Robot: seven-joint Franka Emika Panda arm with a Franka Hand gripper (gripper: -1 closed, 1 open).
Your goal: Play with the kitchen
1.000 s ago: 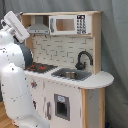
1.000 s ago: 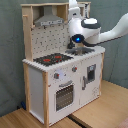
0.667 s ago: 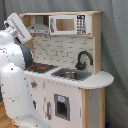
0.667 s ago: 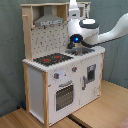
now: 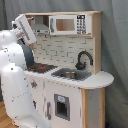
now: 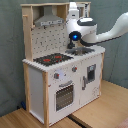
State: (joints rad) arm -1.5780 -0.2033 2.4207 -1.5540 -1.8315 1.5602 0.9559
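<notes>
Compared with a second ago the arm's white head has swung a bit in the first exterior view, now tilted up at about 11 o'clock of the kitchen point(image 5: 67, 75), otherwise not much has moved. The kitchen itself sits mid-frame in both exterior views, on a wooden floor point(image 6: 100, 112). The first exterior view shows the sink point(image 5: 71, 75) and black tap point(image 5: 83, 60) clearly; the second exterior view shows the hob point(image 6: 52, 59), oven door point(image 6: 64, 96) and the gripper point(image 6: 76, 47) over the sink side, though honestly I can't tell its state.

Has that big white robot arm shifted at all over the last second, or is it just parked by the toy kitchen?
Yes, a small move. In the second exterior view the arm has shifted a little but is still above the sink, right of the hood, as before.
</notes>
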